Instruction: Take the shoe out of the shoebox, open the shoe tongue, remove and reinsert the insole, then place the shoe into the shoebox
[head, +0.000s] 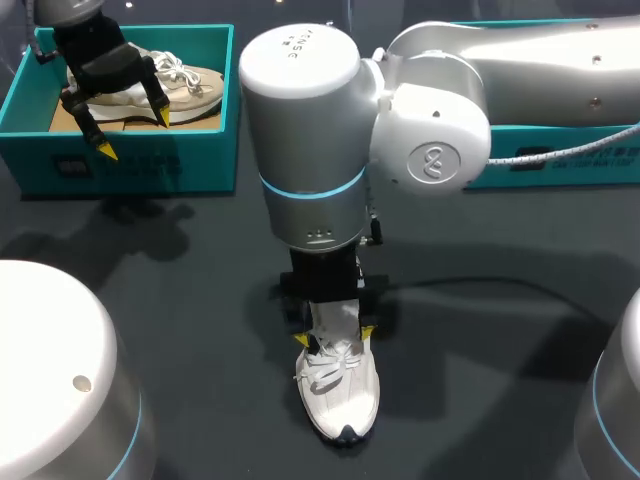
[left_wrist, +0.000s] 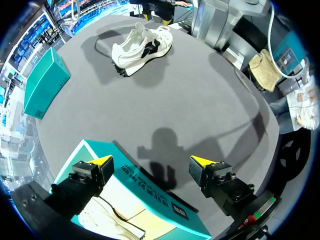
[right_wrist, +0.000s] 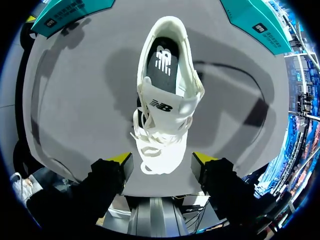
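- My left gripper (head: 134, 133): fingers spread, holding nothing, poised above the teal shoebox (head: 190, 165) (a beige shoe (head: 195, 85) lies inside).
- My right gripper (head: 334, 336): fingers spread, flanking the white shoe (head: 340, 400), which stands on the table (head: 500, 350).

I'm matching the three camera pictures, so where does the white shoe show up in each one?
Head view: white shoe on the table, under the right end effector.
Left wrist view: white shoe far ahead of the left end effector.
Right wrist view: white shoe just ahead of the right end effector.
Shared landmark: the teal shoebox.
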